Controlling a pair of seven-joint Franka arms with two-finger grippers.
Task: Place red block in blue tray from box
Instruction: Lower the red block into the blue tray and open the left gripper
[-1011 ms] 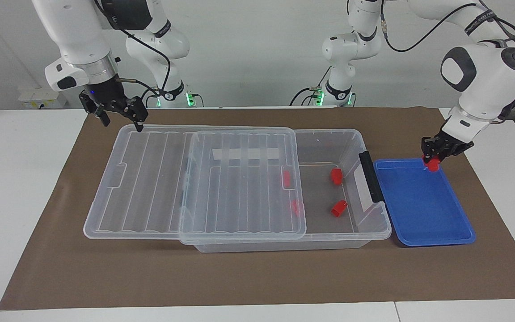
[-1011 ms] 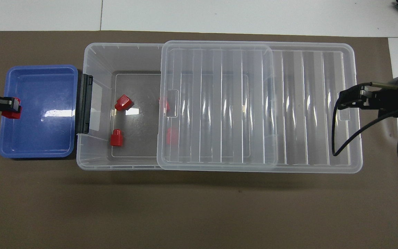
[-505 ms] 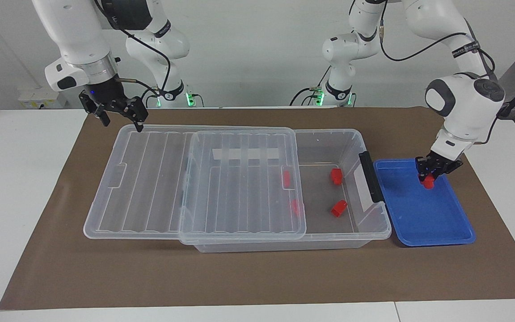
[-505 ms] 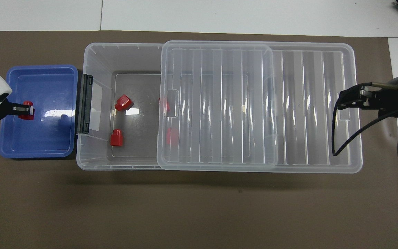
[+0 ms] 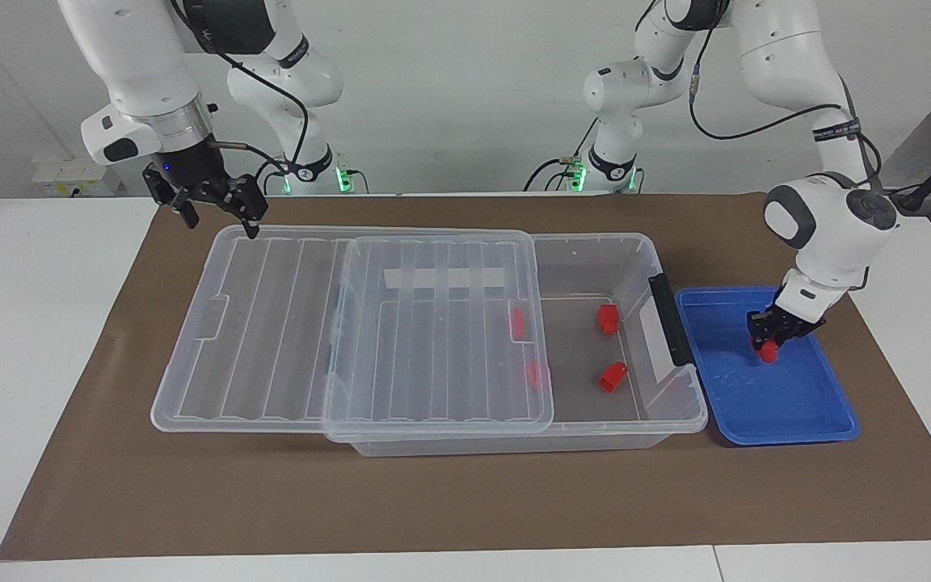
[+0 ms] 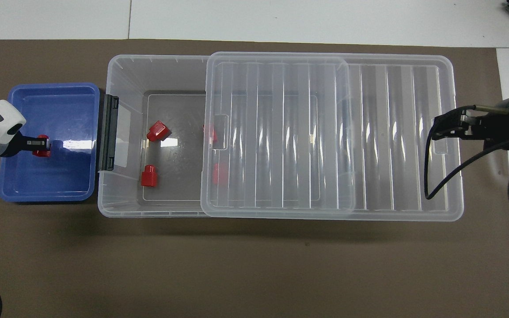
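My left gripper (image 5: 768, 339) (image 6: 42, 143) is shut on a red block (image 5: 769, 353) (image 6: 41, 153), held low inside the blue tray (image 5: 781, 408) (image 6: 47, 183) near its middle. The box (image 5: 595, 239) (image 6: 148, 59) is a clear bin beside the tray, and its ribbed lid (image 5: 271, 323) (image 6: 369, 132) is slid toward the right arm's end. Two red blocks (image 5: 608, 318) (image 5: 612, 375) lie in the bin's uncovered part. Two more (image 5: 518, 322) (image 5: 534, 373) show through the lid. My right gripper (image 5: 221, 226) (image 6: 435, 128) stands open over the lid's outer end.
A black latch (image 5: 670, 319) (image 6: 108, 132) sits on the bin's wall next to the tray. A brown mat (image 5: 465, 501) covers the table under everything. A black cable (image 6: 449, 172) hangs from the right arm over the lid's end.
My left gripper has carried the red block from over the tray's outer rim inward and down toward the tray's middle. The right arm has not moved.
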